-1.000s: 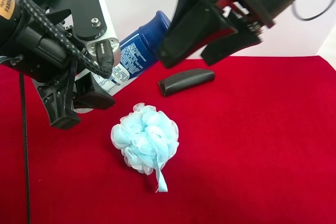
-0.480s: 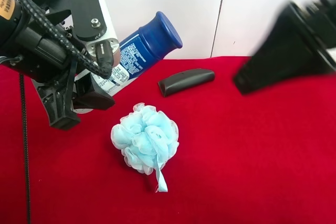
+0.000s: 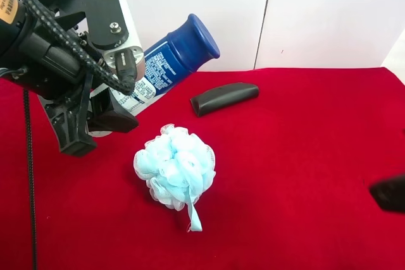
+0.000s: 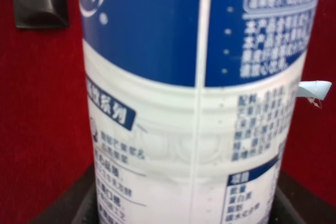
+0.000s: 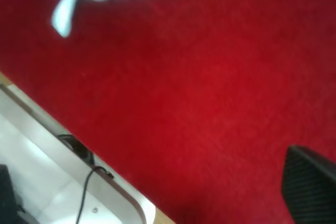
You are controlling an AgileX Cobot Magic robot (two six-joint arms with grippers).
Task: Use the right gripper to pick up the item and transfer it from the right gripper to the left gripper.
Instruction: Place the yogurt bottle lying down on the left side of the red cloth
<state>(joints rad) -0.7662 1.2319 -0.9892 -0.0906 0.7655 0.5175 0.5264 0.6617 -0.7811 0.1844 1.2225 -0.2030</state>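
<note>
The left gripper (image 3: 101, 121), a black claw carrying a white-grey box with screws, a braided black cable and an orange sticker, has its jaws clamped on the white lower end of the small cylindrical bottle (image 3: 171, 61). In the left wrist view the bottle (image 4: 194, 103) fills the frame, and the dark fingers (image 4: 79, 208) press in at both sides of its base. The bottle is held clear of the cloth and tilted, its dark blue cap pointing up and toward the exterior high view's right, with the blue label and fine print facing the camera. Just past the cap, a dark oblong case (image 3: 224, 98) lies flat on the red velvet-like cloth (image 3: 304, 143). Nearer the camera, a light-blue mesh loofah (image 3: 176, 165) rests on the cloth, apart from the claw and from the case. The right gripper (image 3: 389, 193) shows only as a dark shape at the exterior high view's right edge, high over the cloth and well apart from the bottle. Its wrist view catches one black finger (image 5: 310, 190) over bare red cloth; its jaws stand wide and hold nothing.
</note>
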